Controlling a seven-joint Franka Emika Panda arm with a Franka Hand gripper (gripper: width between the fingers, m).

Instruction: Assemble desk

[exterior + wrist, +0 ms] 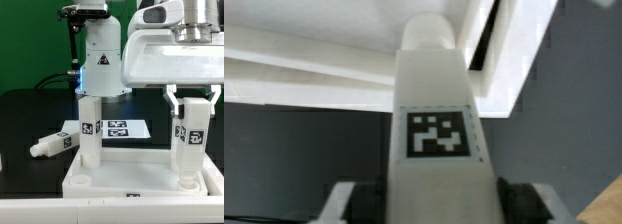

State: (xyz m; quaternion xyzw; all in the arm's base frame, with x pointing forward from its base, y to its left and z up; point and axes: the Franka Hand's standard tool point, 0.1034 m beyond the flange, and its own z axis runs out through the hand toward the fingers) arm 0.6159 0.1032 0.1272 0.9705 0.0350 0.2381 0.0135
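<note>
Inside end effector [192, 110] grip: upright leg [191, 145] at tabletop [120, 183] corner.

I count: one tabletop panel [110, 186]; four legs, namely two upright legs [90, 130], one gripped leg [190, 135] and one lying leg [55, 145]; one marker board [125, 129].

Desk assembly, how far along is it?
Done: two legs stand upright in tabletop corner sockets. In hand: the pincer holds a third leg upright at another corner. Left: the fourth leg lies loose on the table.
</note>
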